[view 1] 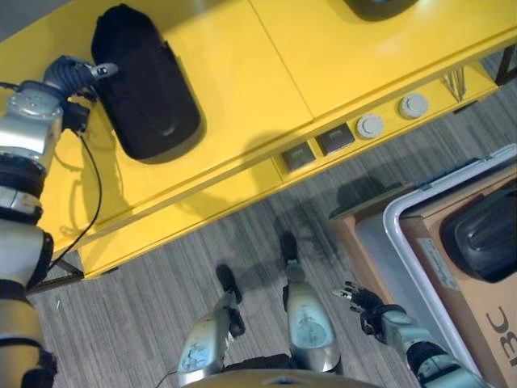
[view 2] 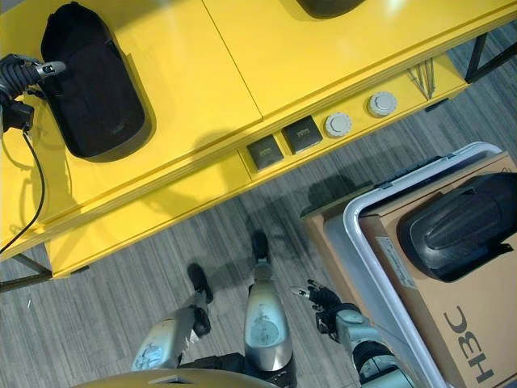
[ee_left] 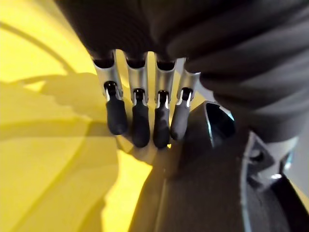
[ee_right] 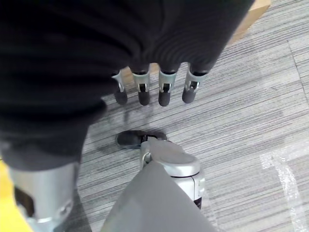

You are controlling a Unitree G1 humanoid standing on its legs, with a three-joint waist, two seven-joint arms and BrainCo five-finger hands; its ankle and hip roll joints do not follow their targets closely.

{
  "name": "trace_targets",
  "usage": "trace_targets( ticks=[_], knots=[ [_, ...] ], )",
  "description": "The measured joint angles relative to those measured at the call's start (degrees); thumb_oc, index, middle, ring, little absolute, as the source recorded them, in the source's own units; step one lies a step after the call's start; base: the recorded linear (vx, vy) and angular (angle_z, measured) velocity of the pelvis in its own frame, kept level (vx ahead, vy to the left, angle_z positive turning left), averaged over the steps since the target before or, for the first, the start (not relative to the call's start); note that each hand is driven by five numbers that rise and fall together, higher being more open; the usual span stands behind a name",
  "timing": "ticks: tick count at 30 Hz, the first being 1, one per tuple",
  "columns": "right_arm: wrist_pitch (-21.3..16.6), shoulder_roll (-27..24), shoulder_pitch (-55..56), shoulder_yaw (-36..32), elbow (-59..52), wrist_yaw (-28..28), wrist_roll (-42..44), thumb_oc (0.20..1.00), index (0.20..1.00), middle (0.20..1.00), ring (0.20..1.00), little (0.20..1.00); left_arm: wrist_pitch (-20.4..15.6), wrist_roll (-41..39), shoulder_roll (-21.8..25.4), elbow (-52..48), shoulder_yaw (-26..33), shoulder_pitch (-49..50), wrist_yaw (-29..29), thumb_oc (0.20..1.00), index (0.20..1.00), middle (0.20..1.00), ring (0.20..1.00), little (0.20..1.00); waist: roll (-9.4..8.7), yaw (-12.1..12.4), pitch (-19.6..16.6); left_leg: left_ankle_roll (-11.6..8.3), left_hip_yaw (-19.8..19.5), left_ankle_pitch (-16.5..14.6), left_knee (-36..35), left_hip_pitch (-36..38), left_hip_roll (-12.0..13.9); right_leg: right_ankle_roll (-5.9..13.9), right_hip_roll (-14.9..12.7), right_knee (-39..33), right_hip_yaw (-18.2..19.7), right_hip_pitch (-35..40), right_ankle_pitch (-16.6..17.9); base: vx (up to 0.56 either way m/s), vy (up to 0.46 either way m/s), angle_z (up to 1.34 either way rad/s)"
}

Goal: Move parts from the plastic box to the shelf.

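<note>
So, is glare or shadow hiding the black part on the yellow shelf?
Left eye view: no, the black part stands out on the evenly lit yellow shelf. Right eye view: one small bright spot at the shelf's far edge, clear of it. Left wrist view: the part is dim beside the left robot hand.

A workshop: yellow metal shelf (view 1: 266, 73) with switches, grey carpet floor (view 1: 153, 307), plastic box (view 2: 367, 242).

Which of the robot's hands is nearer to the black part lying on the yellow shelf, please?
The left. The left hand is at the edge of the black part on the yellow shelf, fingers partly bent. The right hand hangs low over the floor beside the plastic box.
</note>
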Motion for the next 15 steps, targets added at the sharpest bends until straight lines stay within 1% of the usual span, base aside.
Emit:
trace_targets(
  ticks=[4,6,8,9,11,12,14,15],
  knots=[
    [0.0,0.1,0.0,0.0,0.1,-0.1,0.0,1.0,1.0,1.0,1.0,1.0,-2.1,3.1,-0.1,-0.1,-0.2,0.0,0.8,1.0,1.0,1.0,1.0,1.0,-0.16,0.1,-0.1,-0.09,-0.1,0.2,0.0,0.0,0.0,-0.18,0.0,0.0,0.0,0.1,0.1,0.0,0.0,0.0],
    [0.1,0.9,0.0,-0.1,0.2,-0.2,0.0,1.0,1.0,1.0,1.0,1.0,-3.8,4.5,-0.1,-0.7,-0.6,0.1,4.7,1.0,1.0,1.0,1.0,1.0,-0.7,0.2,-0.3,0.21,-0.1,0.4,0.0,0.8,0.1,-0.3,0.2,0.0,-0.1,0.9,0.2,0.0,-0.019,-0.01],
    [0.1,1.5,0.2,-0.1,0.3,-0.2,0.0,1.0,1.0,1.0,1.0,1.0,-5.1,5.0,-0.1,-1.2,-0.7,0.1,7.1,1.0,1.0,1.0,1.0,1.0,-1.22,0.2,-0.8,0.15,-0.1,0.4,0.0,1.2,0.3,-0.31,0.2,0.0,-0.1,1.2,0.2,0.03,-0.055,-0.01],
    [-0.1,2.6,0.1,-0.1,1.6,-0.2,0.0,1.0,1.0,1.0,1.0,1.0,-7.5,6.3,-0.1,-2.3,-0.6,0.0,13.4,1.0,1.0,1.0,1.0,1.0,-1.97,0.2,-1.2,0.08,-0.2,0.3,0.0,2.1,0.6,-0.42,0.4,0.0,-0.2,2.2,0.1,0.04,-0.057,0.0],
    [0.0,4.1,0.6,0.0,2.8,-0.2,-0.1,1.0,1.0,1.0,1.0,1.0,-10.8,9.0,0.2,-4.4,-0.5,-0.2,20.5,1.0,1.0,1.0,1.0,1.0,-3.09,0.6,-2.1,-0.49,-0.2,-0.1,0.0,3.9,0.9,-0.65,0.8,0.0,-0.3,4.1,-0.3,0.02,-0.029,0.0],
    [0.0,4.4,1.4,0.0,2.9,-0.3,-0.1,1.0,1.0,1.0,1.0,1.0,-12.3,10.0,0.2,-5.0,-0.5,-0.2,22.5,1.0,1.0,1.0,1.0,1.0,-3.28,0.9,-3.4,-0.9,-0.2,-0.4,0.0,4.0,1.1,-0.72,0.9,0.0,-0.3,4.1,-0.6,0.02,-0.031,0.0],
    [0.0,4.8,2.9,-0.1,3.0,-0.3,-0.2,1.0,1.0,1.0,1.0,1.0,-14.1,11.8,0.7,-7.3,-0.5,0.1,26.4,1.0,1.0,1.0,1.0,1.0,-3.56,1.3,-6.1,-0.93,-0.2,-0.4,0.0,4.0,1.2,-0.73,1.1,0.0,-0.3,4.1,-0.7,0.04,-0.031,0.0],
    [-0.1,5.0,3.4,-0.1,3.7,-0.3,-0.4,1.0,1.0,1.0,1.0,1.0,-15.2,11.8,1.5,-9.0,0.0,0.1,27.6,1.0,1.0,1.0,1.0,1.0,-3.8,1.6,-6.9,-0.77,-0.2,-0.4,0.0,5.3,1.3,-0.78,1.2,0.0,-0.4,5.4,-0.8,0.0,0.0,0.0]
  ],
)
